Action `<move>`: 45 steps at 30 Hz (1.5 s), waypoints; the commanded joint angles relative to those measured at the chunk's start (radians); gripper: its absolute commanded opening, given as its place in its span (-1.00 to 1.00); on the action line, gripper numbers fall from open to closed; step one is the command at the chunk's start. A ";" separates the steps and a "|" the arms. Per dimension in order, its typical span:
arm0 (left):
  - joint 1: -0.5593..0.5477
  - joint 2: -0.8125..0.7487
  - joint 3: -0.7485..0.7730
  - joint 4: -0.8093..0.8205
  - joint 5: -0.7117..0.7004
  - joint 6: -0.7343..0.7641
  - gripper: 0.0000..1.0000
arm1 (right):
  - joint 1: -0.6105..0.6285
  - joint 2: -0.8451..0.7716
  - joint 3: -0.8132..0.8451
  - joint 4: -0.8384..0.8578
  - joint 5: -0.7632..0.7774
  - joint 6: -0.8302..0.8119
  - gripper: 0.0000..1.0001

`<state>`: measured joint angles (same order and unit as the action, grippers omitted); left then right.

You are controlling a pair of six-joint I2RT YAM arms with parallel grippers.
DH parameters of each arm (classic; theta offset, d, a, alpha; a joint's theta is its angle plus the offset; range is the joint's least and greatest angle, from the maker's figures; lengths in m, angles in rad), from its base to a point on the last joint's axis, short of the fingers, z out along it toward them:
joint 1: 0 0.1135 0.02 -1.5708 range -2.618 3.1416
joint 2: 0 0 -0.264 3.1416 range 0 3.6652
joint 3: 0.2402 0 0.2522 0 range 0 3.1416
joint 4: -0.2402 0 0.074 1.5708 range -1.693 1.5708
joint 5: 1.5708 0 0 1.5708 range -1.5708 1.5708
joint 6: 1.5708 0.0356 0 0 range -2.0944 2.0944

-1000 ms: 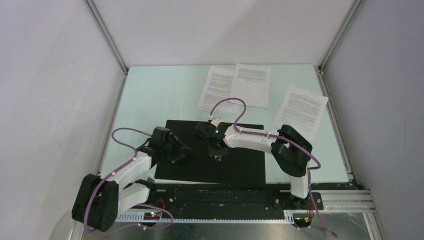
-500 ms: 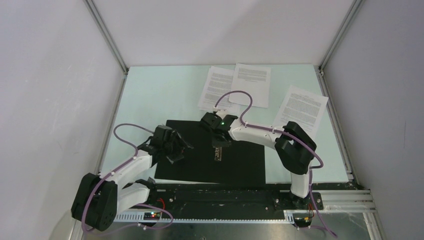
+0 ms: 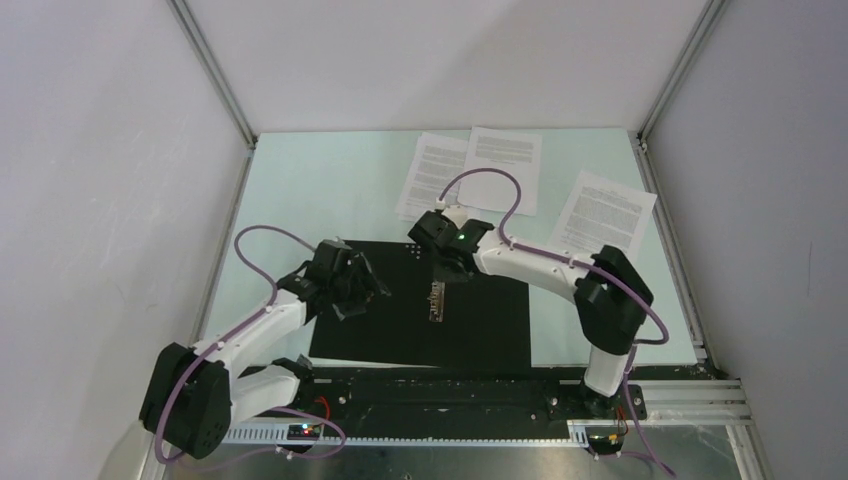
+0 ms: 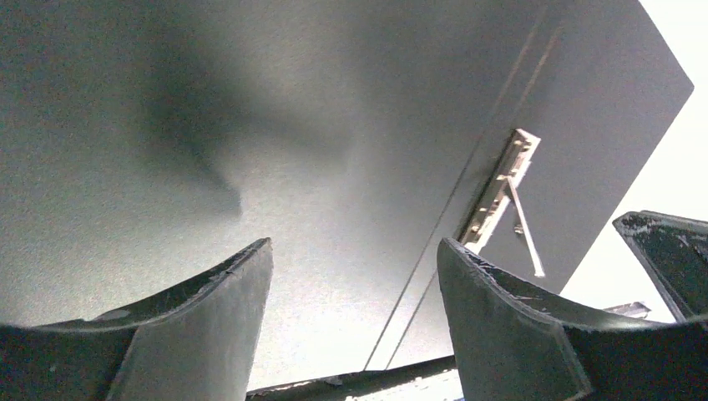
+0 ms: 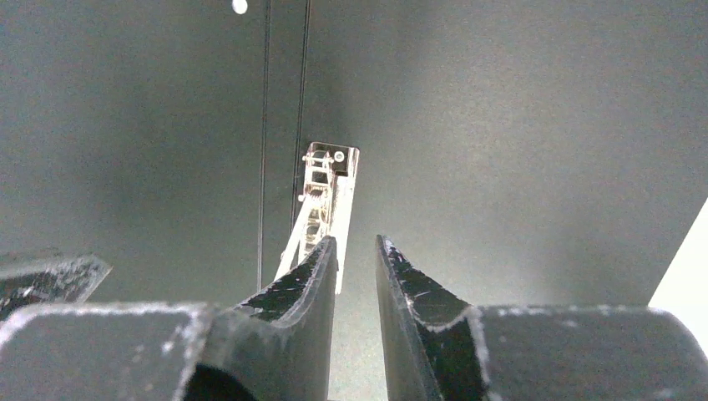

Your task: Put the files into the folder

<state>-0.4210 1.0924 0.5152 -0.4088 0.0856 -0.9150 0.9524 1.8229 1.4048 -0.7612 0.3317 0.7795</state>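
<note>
**Folder lies open, files untouched on the table**

The folder (image 3: 490, 335) lies flat and open at lower centre of the top view, black inside facing up. Its metal clip (image 3: 436, 300) runs along the middle fold.

Two of the files (image 3: 505, 165) lie overlapping at upper centre, just beyond the folder's far edge. The third file (image 3: 605, 215) lies at the upper right, apart from the other two. All three rest on the pale table (image 3: 320, 190).

The left gripper (image 3: 358, 292) hangs over the folder's left half. Its wrist view shows the jaws spread wide and empty above the black sheet (image 4: 250, 100).

The right gripper (image 3: 442, 272) hovers over the folder's upper middle. Its jaws are only narrowly parted with nothing between them, and the clip (image 5: 326, 200) shows just past the tips.
</note>
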 commanded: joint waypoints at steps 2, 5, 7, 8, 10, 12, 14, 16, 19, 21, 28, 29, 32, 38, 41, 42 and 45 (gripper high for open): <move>-0.008 -0.001 0.089 -0.005 -0.002 0.055 0.56 | 0.030 -0.152 -0.078 -0.008 0.033 -0.009 -0.43; -0.009 0.000 0.117 -0.005 -0.017 0.060 0.56 | 0.072 -0.216 -0.173 0.041 -0.023 0.016 -0.47; -0.010 0.002 0.135 -0.006 -0.024 0.063 0.56 | 0.099 -0.257 -0.243 0.100 -0.074 0.032 -0.49; -0.010 0.007 0.147 -0.008 -0.024 0.063 0.56 | 0.106 -0.281 -0.289 0.156 -0.093 0.041 -0.50; -0.009 0.016 0.163 -0.013 -0.025 0.064 0.56 | 0.121 -0.313 -0.362 0.267 -0.154 0.056 -0.51; -0.009 0.025 0.174 -0.021 -0.023 0.063 0.56 | 0.122 -0.336 -0.425 0.376 -0.216 0.078 -0.51; -0.009 0.025 0.180 -0.027 -0.026 0.060 0.56 | 0.120 -0.347 -0.466 0.453 -0.253 0.093 -0.52; -0.009 0.019 0.182 -0.035 -0.032 0.057 0.55 | 0.117 -0.349 -0.491 0.512 -0.269 0.094 -0.56; -0.009 0.010 0.191 -0.052 -0.044 0.059 0.55 | 0.105 -0.352 -0.515 0.605 -0.293 0.096 -0.56; -0.009 0.003 0.197 -0.061 -0.052 0.060 0.55 | 0.090 -0.346 -0.527 0.658 -0.309 0.107 -0.56; -0.008 -0.009 0.223 -0.092 -0.059 0.071 0.55 | 0.008 -0.296 -0.533 0.786 -0.319 0.128 -0.56; -0.007 -0.009 0.228 -0.098 -0.060 0.076 0.55 | -0.014 -0.292 -0.532 0.794 -0.319 0.127 -0.56; -0.007 -0.009 0.239 -0.108 -0.063 0.085 0.55 | -0.054 -0.271 -0.532 0.820 -0.355 0.117 -0.56; -0.008 -0.005 0.247 -0.113 -0.061 0.088 0.55 | -0.107 -0.261 -0.520 0.817 -0.357 0.099 -0.57; -0.008 -0.010 0.246 -0.115 -0.059 0.092 0.56 | -0.104 -0.295 -0.520 0.776 -0.322 0.090 -0.57; -0.008 -0.011 0.245 -0.116 -0.060 0.092 0.56 | -0.100 -0.316 -0.520 0.726 -0.296 0.090 -0.57; -0.007 -0.014 0.241 -0.116 -0.062 0.091 0.56 | -0.072 -0.353 -0.541 0.687 -0.294 0.111 -0.60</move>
<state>-0.4252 1.1034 0.7223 -0.5270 0.0425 -0.8524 0.8505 1.5482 0.8742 -0.0189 0.0059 0.8860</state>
